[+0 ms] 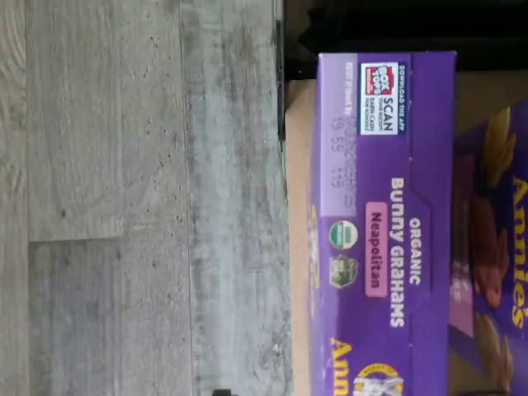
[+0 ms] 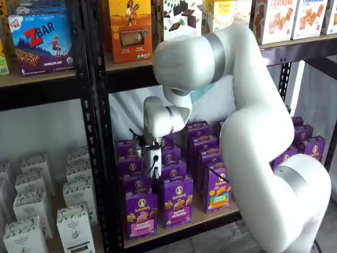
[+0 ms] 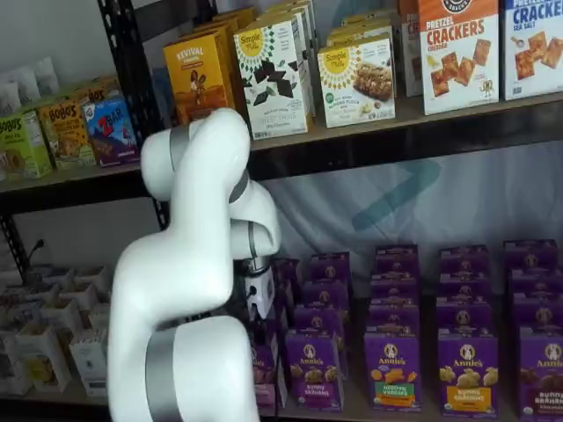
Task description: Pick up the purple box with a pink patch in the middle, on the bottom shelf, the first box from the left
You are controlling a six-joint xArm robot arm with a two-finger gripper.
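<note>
Currently the arm is in the approach step, not yet a grasp, as far as the pictures allow. The purple box (image 2: 141, 214) stands upright at the front of the bottom shelf (image 2: 179, 229), leftmost of the front row, just beside the black rack post (image 2: 108, 174); its pink band shows across the lower front. In the other shelf view it is mostly hidden behind the arm, only a sliver (image 3: 263, 376) visible. The wrist view looks down onto the box top (image 1: 388, 223), printed "Organic Bunny Grahams" with a pink "Neapolitan" label, grey floor (image 1: 140, 198) beyond the shelf edge, so the wrist sits roughly over the target's column. The gripper (image 2: 154, 178) hangs above the row behind the front box, white body pointing down; the fingers are lost against the cartons in both shelf views (image 3: 260, 309), so whether they are apart or together cannot be told, and no box looks lifted. Neighbour with pink band (image 2: 177, 201) stands just beside the target on its right, touching or nearly so, more purple cartons stacked close behind. Judgement: next move needs the fingers aligned across the box's narrow sides, lowered straight onto the front carton, then closed and lifted clear. Tight spacing means one finger has to slip between target and neighbour; the post side looks freer. Risk: nudging the neighbour or catching the carton behind instead.
</note>
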